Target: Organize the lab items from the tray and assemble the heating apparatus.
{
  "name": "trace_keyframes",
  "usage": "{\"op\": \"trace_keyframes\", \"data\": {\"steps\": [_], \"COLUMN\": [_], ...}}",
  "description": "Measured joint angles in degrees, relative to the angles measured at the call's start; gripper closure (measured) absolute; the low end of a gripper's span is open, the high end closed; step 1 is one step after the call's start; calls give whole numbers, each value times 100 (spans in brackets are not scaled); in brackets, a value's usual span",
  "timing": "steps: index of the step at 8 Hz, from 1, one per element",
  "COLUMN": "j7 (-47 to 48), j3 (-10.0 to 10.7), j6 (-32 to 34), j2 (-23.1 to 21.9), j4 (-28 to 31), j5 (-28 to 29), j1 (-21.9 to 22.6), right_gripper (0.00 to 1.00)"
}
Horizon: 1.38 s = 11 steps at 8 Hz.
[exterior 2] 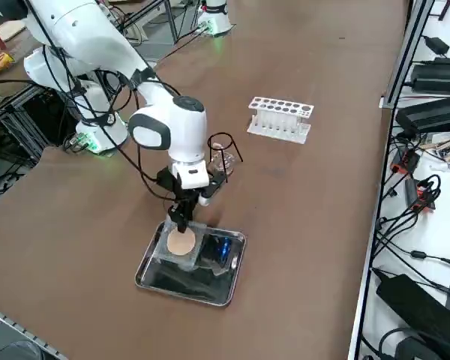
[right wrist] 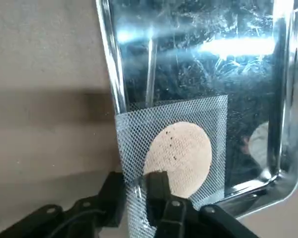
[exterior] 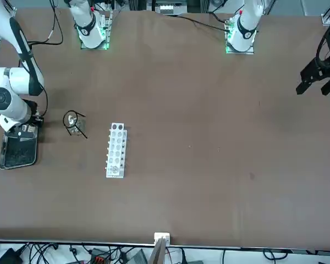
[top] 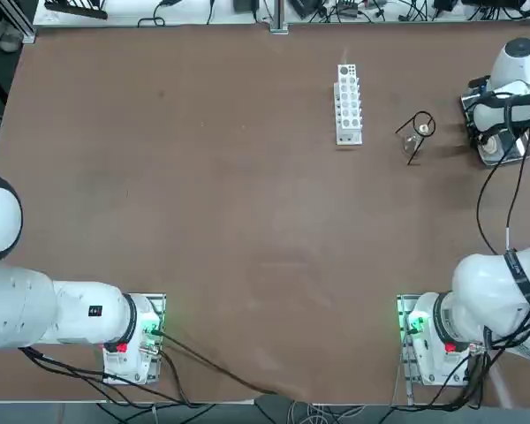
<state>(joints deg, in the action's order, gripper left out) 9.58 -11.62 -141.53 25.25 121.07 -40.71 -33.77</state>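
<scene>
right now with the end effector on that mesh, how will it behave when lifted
The mesh looks thin and open-woven, so it is probably very light. Pinched only at one edge by the right end effector, it may sag or tilt. Part of it overhangs the tray rim, so it could catch there when pulled.

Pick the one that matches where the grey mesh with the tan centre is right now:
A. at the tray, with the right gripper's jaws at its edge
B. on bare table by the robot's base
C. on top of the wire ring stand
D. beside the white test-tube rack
A: the mesh lies over the tray rim, and the right gripper has its jaws closing either side of the mesh's edge.
</scene>
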Motion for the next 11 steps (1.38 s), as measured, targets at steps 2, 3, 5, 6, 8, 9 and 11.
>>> {"op": "trace_keyframes", "data": {"steps": [2,3,5,6,8,9,11], "j7": [24,27,28,28,28,28,28], "j3": [-9,-10,-13,-19,-39,-56,-222], "j6": [0,0,0,0,20,69,400], "j2": [-73,-113,-170,-223,-397,-523,-849], "j4": [-1,-1,-4,-7,-16,-26,-107], "j5": [0,0,0,0,0,2,156], "j1": [0,0,0,1,7,13,14], "right_gripper": [85,87,90,94,97,98,98]}}
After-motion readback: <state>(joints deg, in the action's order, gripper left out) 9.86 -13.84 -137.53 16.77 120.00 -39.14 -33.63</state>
